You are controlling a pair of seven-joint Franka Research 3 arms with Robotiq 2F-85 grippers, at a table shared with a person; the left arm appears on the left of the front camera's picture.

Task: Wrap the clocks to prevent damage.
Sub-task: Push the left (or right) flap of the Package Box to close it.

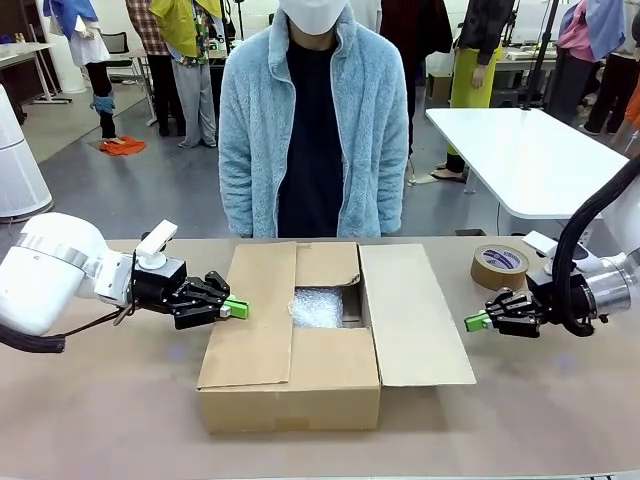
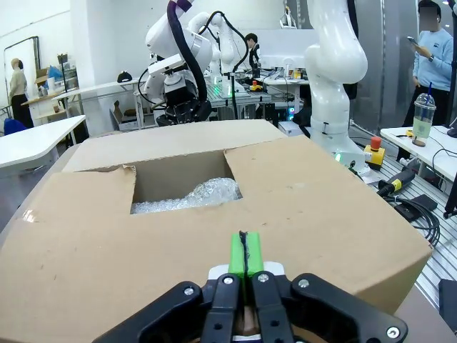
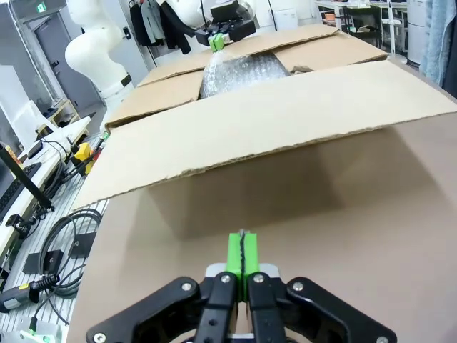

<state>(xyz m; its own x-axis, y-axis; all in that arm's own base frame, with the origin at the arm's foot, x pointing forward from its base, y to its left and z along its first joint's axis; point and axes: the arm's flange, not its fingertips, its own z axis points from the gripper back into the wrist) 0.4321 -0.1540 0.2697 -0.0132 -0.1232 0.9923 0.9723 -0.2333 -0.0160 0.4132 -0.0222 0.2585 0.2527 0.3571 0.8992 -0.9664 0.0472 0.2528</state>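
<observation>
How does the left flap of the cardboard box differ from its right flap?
The left flap is folded inward over the opening of the box; the right flap spreads outward, above the table. The left end effector, shut, reaches over the left flap's edge; the right end effector, also shut, is just outside the right flap's edge. Both are plain brown cardboard.

Flaps [image 1: 258, 320] leave small gap above clocks [image 1: 317, 307]
</observation>
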